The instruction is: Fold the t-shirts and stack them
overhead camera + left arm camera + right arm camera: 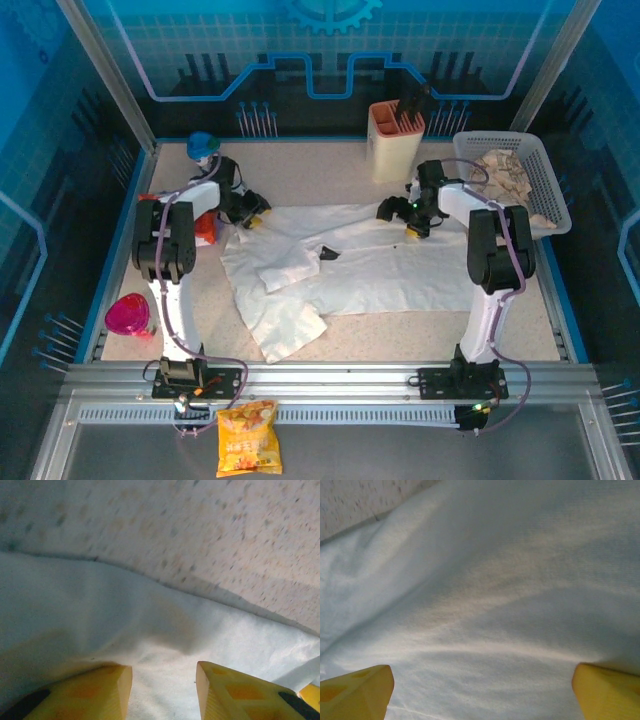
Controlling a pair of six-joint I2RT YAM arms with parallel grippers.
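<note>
Lying spread across the middle of the speckled surface (pixel 320 175) is one white t-shirt (pixel 380 275), rumpled and not yet folded. Its near left part is bunched into a thick flap pointing at the near edge, and a small dark mark (pixel 328 253) sits near its centre. The left claw (pixel 250 220) is down at the shirt's far left corner. In the left wrist view its two yellow fingers (pixel 100 690) stand partway apart, with white cloth lying in the gap and under them. I cannot tell if any fabric is actually pinched. The shirt edge runs diagonally there, with bare surface beyond it. The right claw (pixel 412 228) is down at the shirt's far right edge, level with the left one. In the right wrist view its jaws are spread wide, one yellow finger (pixel 355 690) at each bottom corner, and nothing is held. Softly creased shirt cloth lies flat between them, and a sliver of surface shows at top left. A white mesh basket (pixel 548 180) stands at the far right of the surface holding crumpled pale cloth (pixel 505 175); I cannot tell if it is another shirt. A cream and orange bin (pixel 397 135) with dark items stands at the far edge, just left of the basket. A pink bowl (pixel 128 316) sits at the near left, well apart from the shirt. A yellow snack bag (pixel 248 450) lies off the surface, in front of the arm bases.
</note>
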